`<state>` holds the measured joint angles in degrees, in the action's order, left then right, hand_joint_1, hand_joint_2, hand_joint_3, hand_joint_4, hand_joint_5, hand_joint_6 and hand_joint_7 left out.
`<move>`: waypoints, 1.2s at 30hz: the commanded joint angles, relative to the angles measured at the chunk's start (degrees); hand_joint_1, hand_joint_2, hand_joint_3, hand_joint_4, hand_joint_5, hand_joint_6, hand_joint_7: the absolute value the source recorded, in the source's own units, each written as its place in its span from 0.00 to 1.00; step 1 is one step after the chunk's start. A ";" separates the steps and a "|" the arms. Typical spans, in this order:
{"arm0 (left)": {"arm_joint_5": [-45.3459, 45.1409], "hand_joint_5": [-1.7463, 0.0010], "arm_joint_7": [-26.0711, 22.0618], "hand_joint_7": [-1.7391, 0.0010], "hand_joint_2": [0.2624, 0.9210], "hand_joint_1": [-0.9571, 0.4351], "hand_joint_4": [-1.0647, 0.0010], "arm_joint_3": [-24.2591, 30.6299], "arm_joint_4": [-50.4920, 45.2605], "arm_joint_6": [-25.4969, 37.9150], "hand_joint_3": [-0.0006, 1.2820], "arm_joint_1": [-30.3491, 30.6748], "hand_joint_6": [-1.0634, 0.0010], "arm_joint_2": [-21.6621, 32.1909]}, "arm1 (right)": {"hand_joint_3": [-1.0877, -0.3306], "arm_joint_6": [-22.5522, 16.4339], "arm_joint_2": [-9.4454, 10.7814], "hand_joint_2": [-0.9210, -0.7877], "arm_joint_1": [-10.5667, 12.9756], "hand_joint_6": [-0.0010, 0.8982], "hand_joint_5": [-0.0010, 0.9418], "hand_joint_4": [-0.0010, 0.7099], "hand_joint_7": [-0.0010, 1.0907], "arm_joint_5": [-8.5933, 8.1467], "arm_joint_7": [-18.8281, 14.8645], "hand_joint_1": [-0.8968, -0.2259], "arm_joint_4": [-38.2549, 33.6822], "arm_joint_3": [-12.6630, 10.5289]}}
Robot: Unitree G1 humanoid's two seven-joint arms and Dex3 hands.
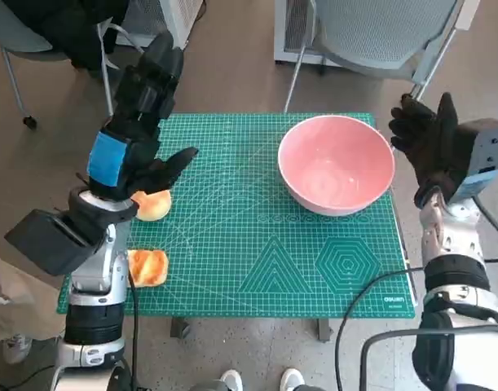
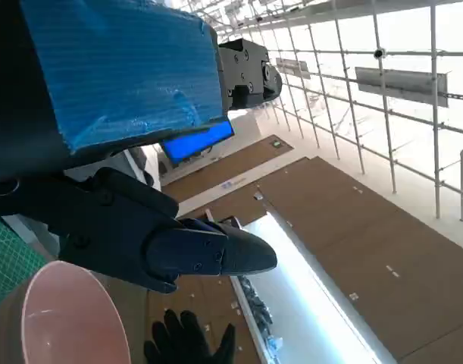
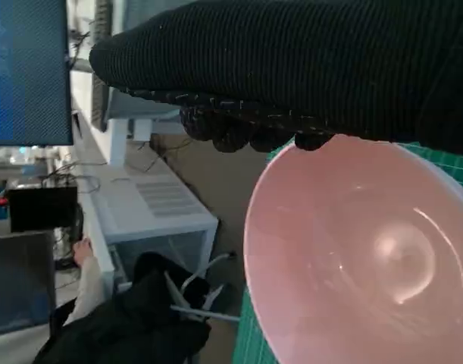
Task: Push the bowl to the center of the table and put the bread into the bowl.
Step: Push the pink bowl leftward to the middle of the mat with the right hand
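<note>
A pink bowl (image 1: 336, 164) stands empty on the green cutting mat (image 1: 232, 252), toward its far right corner. It also fills the right wrist view as the bowl (image 3: 360, 258) and shows in the left wrist view as the bowl (image 2: 68, 318). Two pieces of bread lie at the mat's left edge: one (image 1: 155, 204) partly under my left hand, the other (image 1: 147, 266) nearer the front. My left hand (image 1: 138, 114) is raised above the left side, fingers spread, holding nothing. My right hand (image 1: 432, 142) hangs open just right of the bowl, apart from its rim.
Chairs stand behind the table: a grey mesh one (image 1: 379, 32) behind the bowl and another with dark clothing (image 1: 61, 28) at the far left. A person's shoes (image 1: 261, 379) show at the front edge. The table rim (image 1: 407, 269) lies close to my right arm.
</note>
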<state>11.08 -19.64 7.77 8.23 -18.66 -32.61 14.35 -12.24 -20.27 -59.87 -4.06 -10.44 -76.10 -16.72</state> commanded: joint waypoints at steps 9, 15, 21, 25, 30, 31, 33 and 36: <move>-0.10 1.00 0.35 0.87 1.00 0.16 0.98 0.33 -0.55 0.30 0.23 0.48 0.97 0.75 | 0.24 0.78 0.35 0.00 3.23 0.07 0.00 0.09 0.21 1.04 0.11 0.52 -0.85 0.38; 0.09 1.00 0.28 0.87 1.00 0.16 0.98 0.41 -0.44 0.44 0.23 0.51 0.97 0.90 | 0.24 0.67 1.04 0.00 4.12 0.08 0.00 0.08 0.20 1.36 0.08 0.47 -0.93 0.76; 0.03 1.00 0.39 0.87 1.00 0.16 0.99 0.45 -0.41 0.49 0.23 0.52 0.97 1.04 | 0.24 0.71 2.00 0.00 4.48 0.09 0.00 0.09 0.19 1.98 0.13 0.44 -0.91 1.30; 0.10 1.00 0.34 0.87 1.00 0.16 0.99 0.55 -0.34 0.59 0.23 0.48 0.97 1.19 | 0.24 0.82 2.80 0.00 4.54 0.09 0.00 0.09 0.18 2.10 0.06 0.42 -0.91 1.26; 0.19 1.00 0.27 0.87 1.00 0.16 0.99 0.63 -0.29 0.63 0.23 0.50 0.97 1.33 | 0.25 0.61 3.73 0.00 4.54 0.10 0.01 0.11 0.17 2.14 -0.20 0.42 -0.81 1.25; 0.23 1.00 0.23 0.87 1.00 0.16 0.99 0.66 -0.24 0.62 0.23 0.49 0.97 1.37 | 0.25 0.50 3.97 0.00 4.54 0.11 0.01 0.11 0.18 2.12 -0.28 0.42 -0.78 1.25; 0.30 1.00 0.14 0.87 1.00 0.17 0.99 0.72 -0.07 0.58 0.23 0.47 0.97 1.45 | 0.26 0.32 4.39 0.00 4.53 0.12 0.01 0.13 0.18 2.06 -0.50 0.42 -0.74 1.24; 0.42 1.00 -0.01 0.87 1.00 0.17 0.99 0.80 0.16 0.54 0.23 0.44 0.97 1.53 | 0.26 0.02 5.00 0.00 4.53 0.13 0.01 0.13 0.18 1.98 -0.94 0.40 -0.67 1.23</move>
<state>11.11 -19.56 7.99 8.25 -18.34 -32.54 15.31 -13.10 -16.90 -57.17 -2.32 -10.52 -75.98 -15.71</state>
